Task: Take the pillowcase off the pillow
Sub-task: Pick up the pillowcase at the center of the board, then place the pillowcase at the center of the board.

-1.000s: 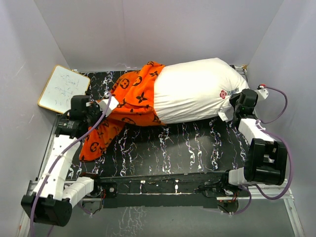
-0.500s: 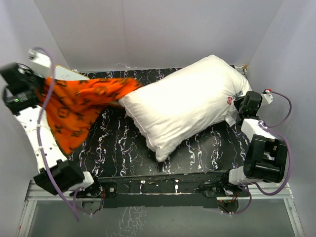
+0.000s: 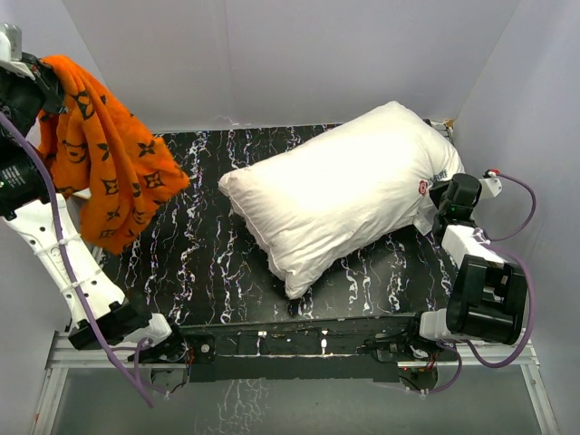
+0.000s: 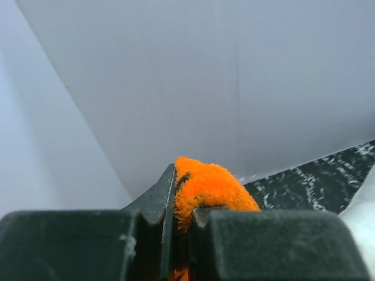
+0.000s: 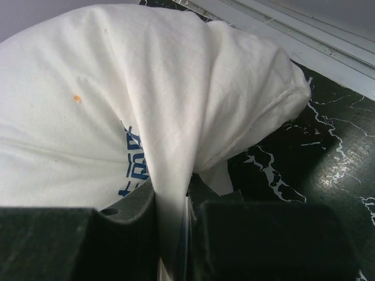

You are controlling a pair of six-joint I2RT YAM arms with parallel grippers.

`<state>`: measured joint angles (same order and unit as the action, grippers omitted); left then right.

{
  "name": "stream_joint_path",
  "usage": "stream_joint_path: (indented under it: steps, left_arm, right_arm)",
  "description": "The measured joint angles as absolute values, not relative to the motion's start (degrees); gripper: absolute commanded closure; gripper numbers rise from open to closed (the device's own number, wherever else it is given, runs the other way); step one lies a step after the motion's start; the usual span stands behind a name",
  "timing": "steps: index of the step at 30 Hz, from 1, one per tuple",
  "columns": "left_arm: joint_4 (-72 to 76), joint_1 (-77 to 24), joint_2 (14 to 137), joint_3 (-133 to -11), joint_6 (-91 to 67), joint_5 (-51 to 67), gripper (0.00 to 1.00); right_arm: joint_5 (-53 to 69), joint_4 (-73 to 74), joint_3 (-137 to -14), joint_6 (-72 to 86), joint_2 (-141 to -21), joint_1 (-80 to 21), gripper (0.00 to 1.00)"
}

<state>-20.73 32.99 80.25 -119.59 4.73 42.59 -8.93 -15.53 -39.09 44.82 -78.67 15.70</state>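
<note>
The pillowcase [image 3: 101, 159] hangs free of the pillow [image 3: 344, 195], high over the far left corner of the worktop [image 3: 199, 272]. The left gripper [image 4: 183, 205] holds it up there. In the left wrist view its two fingers are pressed together on a tuft of orange plush, with mostly the pale wall [image 4: 234, 76] behind. From that pinch the cloth drapes down in loose folds. I cannot tell whether its lower hem touches the top. The height reads as deliberate, since lifting the cover that far takes its whole length off the cushion.

The pillow lies bare and slantwise, one end in the far right corner and the other pointing toward the middle of the near edge. At the right edge the right gripper [image 5: 173, 225] pinches a fold of the white cover between closed fingers, just beside the small printed logo [image 3: 422, 186]. That grip looks like an anchor, meant to stop the pillow from travelling along with the cover.

Judging by how things lie, the separation itself is done. What seems left is to lower the pillowcase along the left edge, well apart from the pillow, and let go with both grippers. The plush is limp and will likely fall in a heap, so a release from this height could land part of it back on the cushion.
</note>
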Motion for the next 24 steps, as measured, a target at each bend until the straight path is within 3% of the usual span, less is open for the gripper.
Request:
stream_joint_path:
  steps: [5, 11, 12, 15, 16, 18, 20, 24]
  left_arm:
    - [-13.41, 32.91, 77.93, -118.93, -2.66, 46.76, 1.00]
    - [-12.95, 31.81, 73.95, -105.62, -0.21, 46.68, 1.00]
    - [-13.85, 31.03, 73.78, -103.46, 1.19, 45.89, 0.88]
    - [-17.98, 24.60, 74.67, -94.32, 9.30, 39.05, 0.09]
    - [-19.46, 21.23, 74.98, -90.85, 12.38, 35.79, 0.04]
    - [-22.24, 14.37, 75.42, -84.36, 16.84, 29.30, 0.03]
    - [-25.91, 8.10, 76.71, -79.15, 20.47, 23.94, 0.03]
    - [-30.13, 4.71, 79.50, -76.88, 21.21, 18.55, 0.03]
  right_arm:
    - [-8.84, -15.25, -39.09, 43.75, -77.76, 15.29, 0.91]
    - [-8.82, -13.34, -39.09, 43.09, -74.48, 14.66, 0.89]
    - [-8.75, -13.32, -39.09, 43.00, -74.26, 14.61, 0.88]
    - [-8.58, -12.97, -39.09, 42.83, -73.82, 14.50, 0.80]
    - [-8.58, -12.82, -39.09, 42.63, -73.69, 14.50, 0.70]
    - [-8.64, -12.51, -39.09, 42.41, -73.56, 14.46, 0.45]
    - [-9.26, -11.88, -39.05, 42.00, -73.14, 14.46, 0.04]
    - [-13.13, -10.31, -38.70, 40.77, -71.20, 13.89, 0.02]
